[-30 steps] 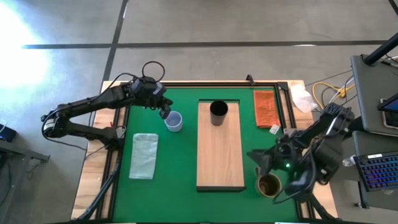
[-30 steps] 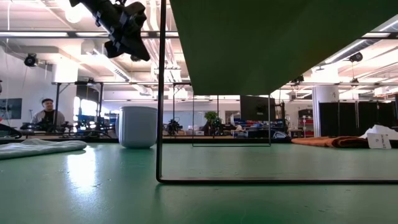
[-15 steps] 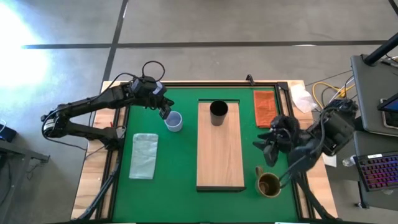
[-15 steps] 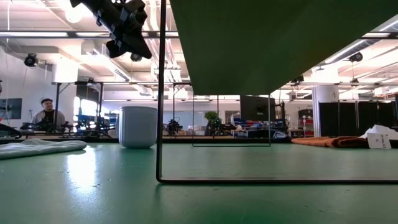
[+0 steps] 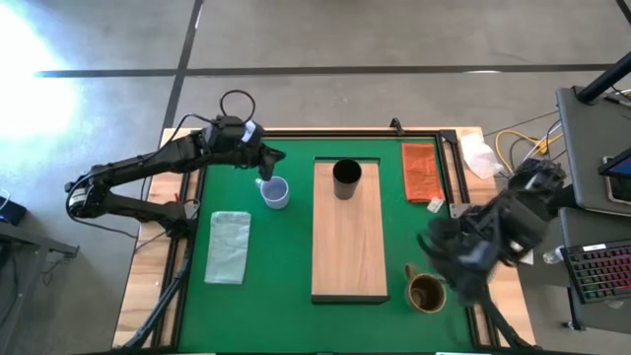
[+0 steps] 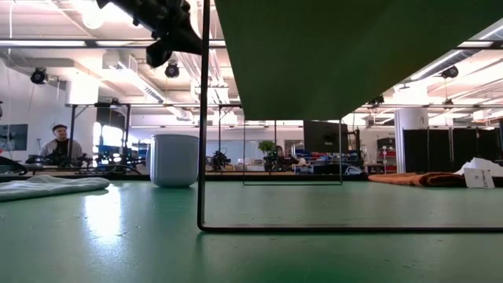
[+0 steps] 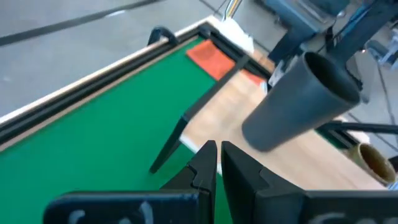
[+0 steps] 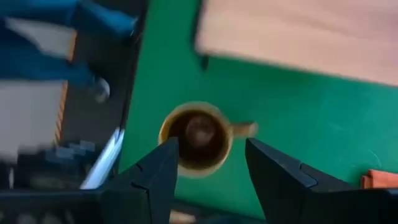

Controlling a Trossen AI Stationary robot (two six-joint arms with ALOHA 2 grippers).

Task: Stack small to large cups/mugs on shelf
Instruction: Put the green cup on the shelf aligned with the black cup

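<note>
1. Here, the shelf [image 5: 349, 231] serves as landmark; the black tumbler [image 5: 346, 178] stands on its far end.
2. The pale mug [image 5: 275, 191] sits left of it, the left gripper [image 5: 268, 163] well above it, fingers together.
3. The brown mug [image 5: 426, 293] rests off its near right corner; the blurred right gripper [image 8: 208, 163], probably above it, is spread apart.

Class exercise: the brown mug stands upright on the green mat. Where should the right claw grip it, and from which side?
Likely from above: the brown mug stands upright, mouth open. The open right claw could pinch the rim across the wall, away from the handle that sticks out sideways.
</note>
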